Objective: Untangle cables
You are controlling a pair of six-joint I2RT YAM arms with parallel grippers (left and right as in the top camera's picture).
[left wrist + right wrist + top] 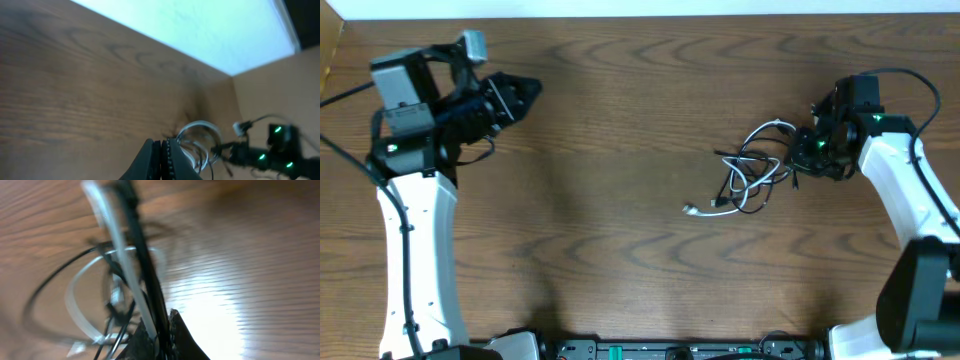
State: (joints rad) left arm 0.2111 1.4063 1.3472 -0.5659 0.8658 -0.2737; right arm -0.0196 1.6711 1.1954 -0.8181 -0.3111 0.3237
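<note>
A black cable and a white cable lie tangled in small loops at the right middle of the table. A white plug end sticks out at the lower left of the tangle. My right gripper is at the tangle's right edge, shut on both cables. In the right wrist view the white cable and black cable run up from between the fingers. My left gripper is shut and empty, far to the left. The left wrist view shows its closed jaws with the tangle in the distance.
The brown wooden table has a pale back edge. A cardboard-coloured surface is at the far left corner. The arm bases sit along the front edge.
</note>
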